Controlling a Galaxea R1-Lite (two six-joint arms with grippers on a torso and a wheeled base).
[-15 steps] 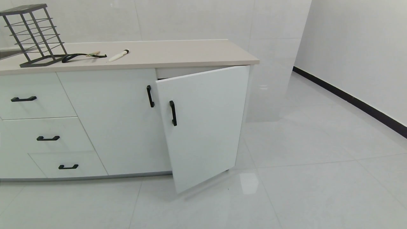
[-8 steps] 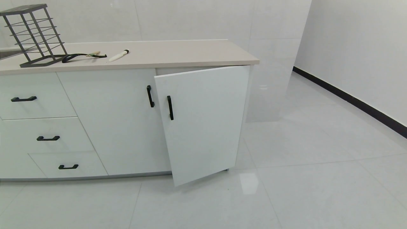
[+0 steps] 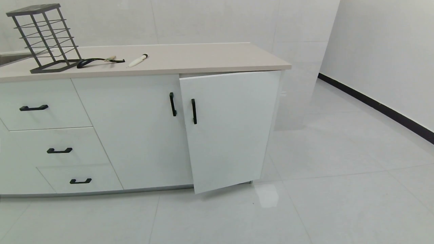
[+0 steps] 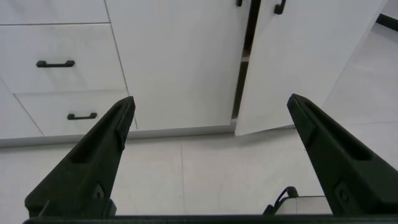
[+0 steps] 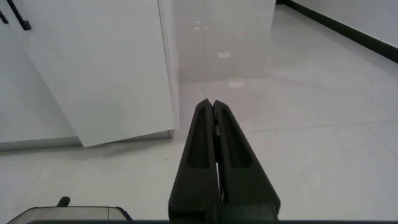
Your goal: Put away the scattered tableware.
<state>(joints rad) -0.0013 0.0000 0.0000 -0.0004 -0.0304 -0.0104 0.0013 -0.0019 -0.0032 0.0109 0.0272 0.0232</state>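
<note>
While door [image 3: 230, 128] hangs ajar, right hand [image 5: 212, 106] closed

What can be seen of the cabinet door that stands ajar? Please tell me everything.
The cabinet door is a flat, plain white panel, smooth and slightly glossy. It hangs upright under the beige countertop and stands slightly ajar, with its handle side outward. A black vertical bar handle sits near its free edge. Nothing touches it.
</note>
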